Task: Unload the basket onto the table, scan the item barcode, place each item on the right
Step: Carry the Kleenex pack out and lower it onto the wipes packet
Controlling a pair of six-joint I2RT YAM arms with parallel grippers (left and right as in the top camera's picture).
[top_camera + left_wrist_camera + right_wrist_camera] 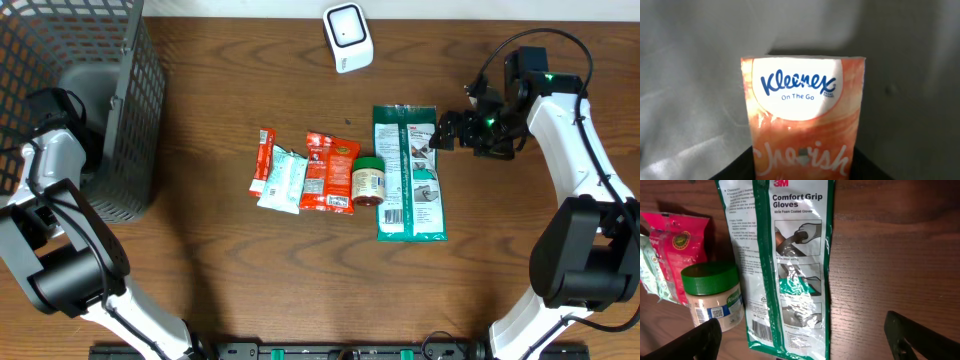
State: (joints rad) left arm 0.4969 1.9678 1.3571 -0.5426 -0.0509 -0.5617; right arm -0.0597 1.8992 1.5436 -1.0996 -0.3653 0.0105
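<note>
Kleenex pack (802, 115) fills your left wrist view, upright against a grey surface and right at the left tool (802, 171); you cannot tell whether that tool grips it. Your right tool (448, 131) hangs wide open over the gloves packet (790, 255), which lies on the table (220, 270) beside a green-lidded jar (715, 297). The white scanner (348, 37) stands well apart.
</note>
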